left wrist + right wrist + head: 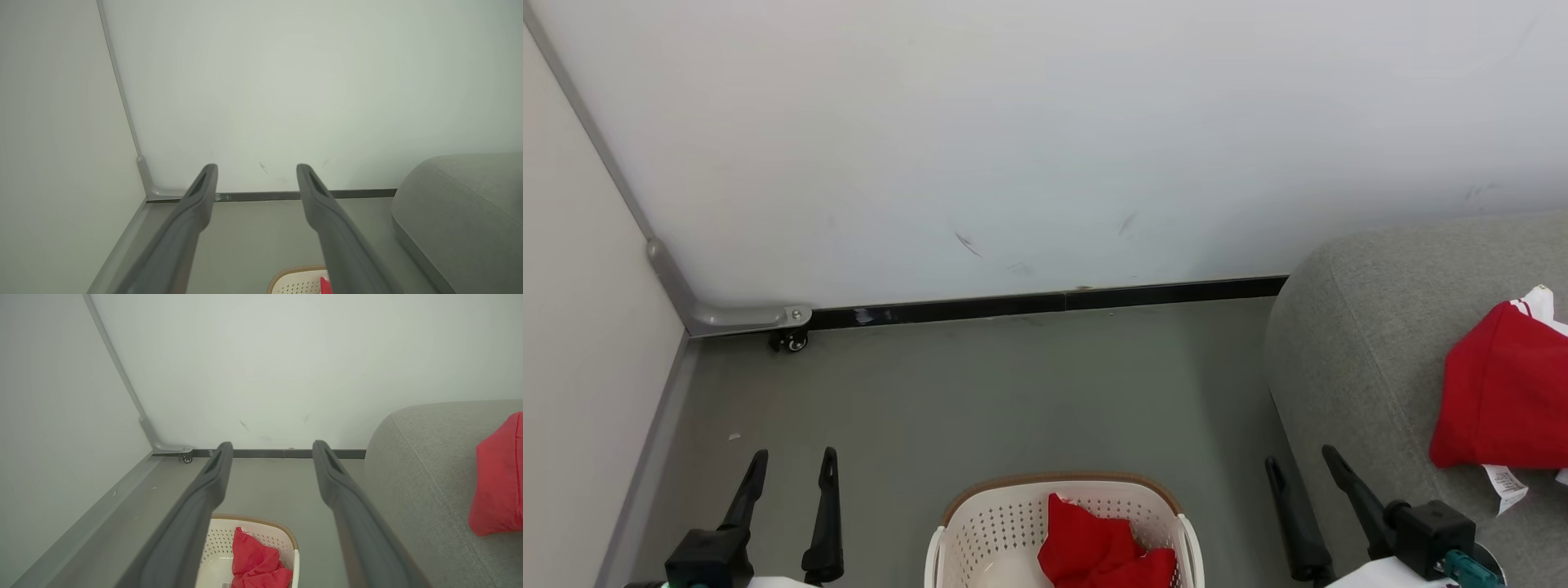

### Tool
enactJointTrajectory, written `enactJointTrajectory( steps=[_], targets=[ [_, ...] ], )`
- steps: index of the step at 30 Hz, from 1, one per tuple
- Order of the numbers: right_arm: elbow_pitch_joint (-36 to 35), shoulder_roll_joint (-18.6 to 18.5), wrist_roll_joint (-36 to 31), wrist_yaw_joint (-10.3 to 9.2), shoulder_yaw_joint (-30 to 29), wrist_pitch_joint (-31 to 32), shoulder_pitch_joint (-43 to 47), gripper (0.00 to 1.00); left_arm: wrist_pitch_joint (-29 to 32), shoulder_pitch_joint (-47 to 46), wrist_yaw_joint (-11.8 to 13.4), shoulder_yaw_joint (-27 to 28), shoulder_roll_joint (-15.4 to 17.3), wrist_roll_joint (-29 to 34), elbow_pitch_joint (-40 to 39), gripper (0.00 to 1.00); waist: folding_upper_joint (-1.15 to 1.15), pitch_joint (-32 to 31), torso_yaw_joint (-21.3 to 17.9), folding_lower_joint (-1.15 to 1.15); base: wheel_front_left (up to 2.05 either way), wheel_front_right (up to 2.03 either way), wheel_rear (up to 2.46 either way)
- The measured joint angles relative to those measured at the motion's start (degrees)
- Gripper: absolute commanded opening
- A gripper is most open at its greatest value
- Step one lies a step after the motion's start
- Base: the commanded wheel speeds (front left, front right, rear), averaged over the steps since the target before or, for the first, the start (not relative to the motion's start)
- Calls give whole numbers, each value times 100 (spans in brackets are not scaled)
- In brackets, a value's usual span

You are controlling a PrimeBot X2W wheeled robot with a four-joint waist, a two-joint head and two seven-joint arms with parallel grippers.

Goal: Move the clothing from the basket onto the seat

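Left gripper [795,452] and right gripper [1298,456] both wide open, empty; I'd drop right into basket [980,500], pinch bunched clothing [1098,545] deep, lift clear of rim.

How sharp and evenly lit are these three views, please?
Head view: crisp and evenly lit, the clothing on the seat sharp. Left wrist view: hazy, the left gripper blurred up close. Right wrist view: the right gripper equally soft, the basket clearer.

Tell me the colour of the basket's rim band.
Brown rim band on the cream-white basket; clearest in the head view.
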Motion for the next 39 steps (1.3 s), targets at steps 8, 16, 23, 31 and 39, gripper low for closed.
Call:
enactJointTrajectory(
  steps=[8, 16, 23, 31, 39],
  targets=[
    [-181, 2, 197, 0, 129, 14, 79, 100, 0, 94, -18, 0, 69, 48, -21, 100, 0, -20, -26, 0, 0, 0, 0],
    [-366, 3, 247, 0, 235, 54, 196, 100, -1, 121, -65, -15, 27, 66, -31, 100, 0, -22, -66, 0, 0, 0, 0],
    [-509, 7, 243, 0, 157, 73, 295, 100, -1, 186, -116, -19, -42, 96, -67, 100, 0, 11, -97, -1, 0, 0, 0],
    [-671, 7, 236, 0, 122, 127, 311, 100, -1, 192, -120, -3, -58, 135, -90, 100, 0, 66, -107, -1, 0, 0, 0],
    [-798, 10, 236, 0, 104, 143, 394, 100, -1, 193, -187, 49, -71, 145, -93, 100, 0, 100, -126, 0, 0, 0, 0]
  ],
)
